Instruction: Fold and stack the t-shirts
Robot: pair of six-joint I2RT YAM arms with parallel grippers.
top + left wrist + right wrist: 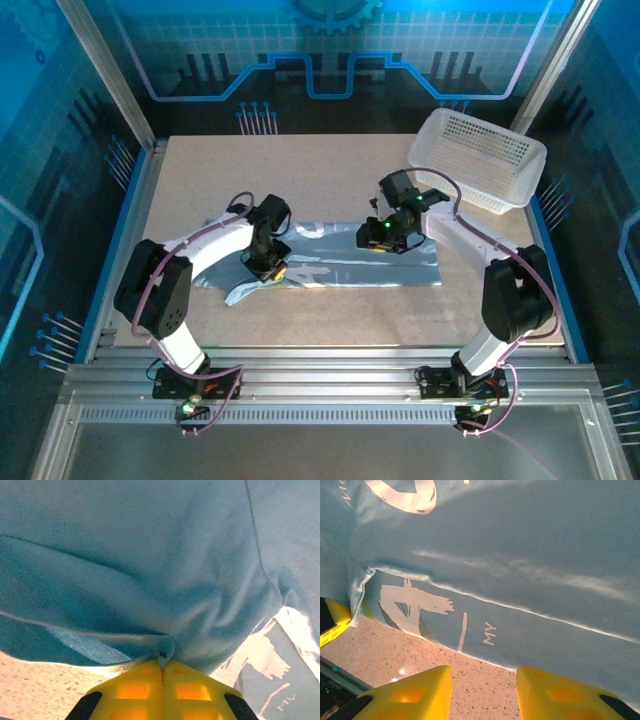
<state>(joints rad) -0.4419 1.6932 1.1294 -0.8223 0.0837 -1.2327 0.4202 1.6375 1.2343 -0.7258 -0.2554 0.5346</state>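
Observation:
The pale grey-blue t-shirt [340, 265] lies as a long, partly folded strip across the middle of the table, with white print showing on its lower layer. My left gripper [271, 268] is at the strip's left part. Its yellow jaws [161, 662] are shut on a pinched fold of the t-shirt [150, 555], at a hem. My right gripper [385, 238] hovers over the strip's right-centre. It [482, 680] stands open with bare table between its fingers, just short of the t-shirt's [520, 555] near edge. The left gripper's yellow fingertips [331, 620] touch the cloth's corner.
A white lattice basket [480, 150] sits tilted at the table's back right corner, close behind the right arm. The speckled tabletop [330, 315] stretches bare in front of the shirt. Metal frame posts and blue walls ring the table.

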